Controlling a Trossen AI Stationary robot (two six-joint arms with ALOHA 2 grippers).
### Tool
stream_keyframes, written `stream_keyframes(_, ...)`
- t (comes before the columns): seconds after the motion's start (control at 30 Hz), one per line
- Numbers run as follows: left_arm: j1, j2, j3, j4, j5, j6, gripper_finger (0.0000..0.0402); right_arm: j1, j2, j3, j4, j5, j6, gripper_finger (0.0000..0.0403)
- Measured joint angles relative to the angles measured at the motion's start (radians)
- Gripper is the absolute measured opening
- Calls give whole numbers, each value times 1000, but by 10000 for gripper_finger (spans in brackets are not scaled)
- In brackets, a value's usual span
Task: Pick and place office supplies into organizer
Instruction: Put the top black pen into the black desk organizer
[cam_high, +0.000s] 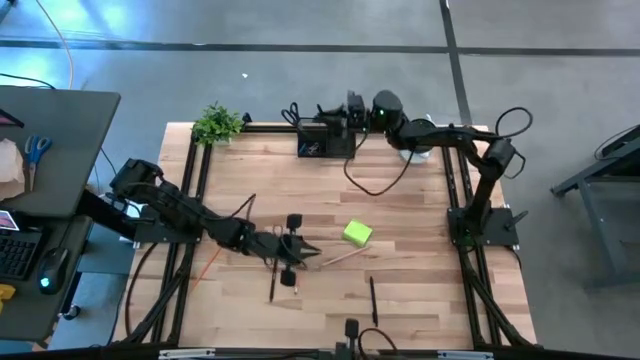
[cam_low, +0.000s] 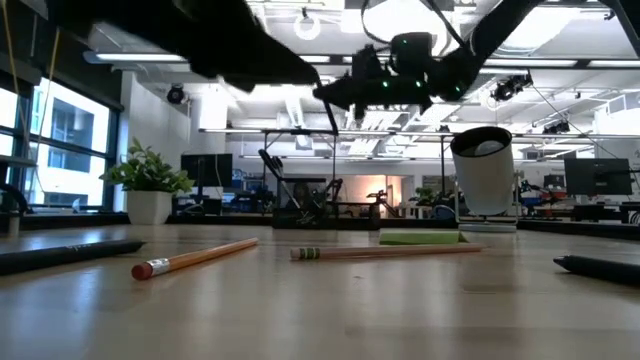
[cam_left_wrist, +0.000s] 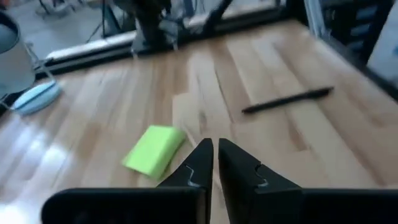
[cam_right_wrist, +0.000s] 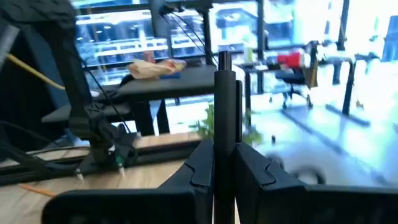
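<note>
My right gripper (cam_right_wrist: 224, 148) is at the table's far edge, up in the air above the black organizer (cam_high: 325, 143), and is shut on a black pen (cam_right_wrist: 225, 93). My left gripper (cam_left_wrist: 216, 148) hovers low over the middle of the table, shut and empty, just short of the lime-green sticky-note pad (cam_left_wrist: 154, 149). In the high view a wooden pencil (cam_high: 342, 256) lies flat right next to the left gripper (cam_high: 308, 250). Two more black pens (cam_high: 372, 298) (cam_high: 272, 285) and an orange pencil (cam_low: 195, 258) also lie on the wood. My right gripper pinches the black pen between its two fingers, partway along the barrel (cam_right_wrist: 225, 132). The fingers run along the pen, and a long piece with the capped end (cam_right_wrist: 224, 60) sticks out past the fingertips. The pen is lifted clear of the table and the organizer.
A small potted plant (cam_high: 216, 124) stands at the far left corner. A white desk lamp stands under the right arm near the far edge. Black scissors handles (cam_high: 292, 111) show beside the organizer. A cable (cam_high: 375, 180) loops over the far part of the table.
</note>
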Motion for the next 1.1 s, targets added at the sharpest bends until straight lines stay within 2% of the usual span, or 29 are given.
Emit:
stream_keyframes(0.13, 91, -50, -138, 291, 101, -2, 2, -2, 7, 102, -106, 10, -125, 37)
stream_keyframes(0.23, 180, -114, -235, 415, 157, -13, 4, -2, 48, 173, -183, 11, -188, 36)
stream_keyframes(0.3, 238, -165, -279, 448, 158, -27, 4, -3, 94, 214, -217, 8, -212, 28)
stream_keyframes(0.4, 320, -228, -314, 428, 155, -53, 1, -12, 170, 283, -242, 6, -224, 20)
stream_keyframes(0.5, 370, -237, -325, 434, 187, -77, 2, -23, 249, 360, -249, -4, -223, 27)
stream_keyframes(0.63, 388, -212, -324, 423, 190, -79, 6, -37, 341, 465, -301, -37, -222, 48)
stream_keyframes(0.77, 392, -194, -324, 379, 188, -77, 7, -48, 407, 560, -447, -69, -222, 41)
stream_keyframes(0.97, 392, -156, -325, 315, 192, -75, 7, -65, 430, 600, -537, -82, -287, 28)
stream_keyframes(1.1, 392, -149, -324, 302, 192, -77, 7, -87, 428, 600, -545, -80, -234, 56)
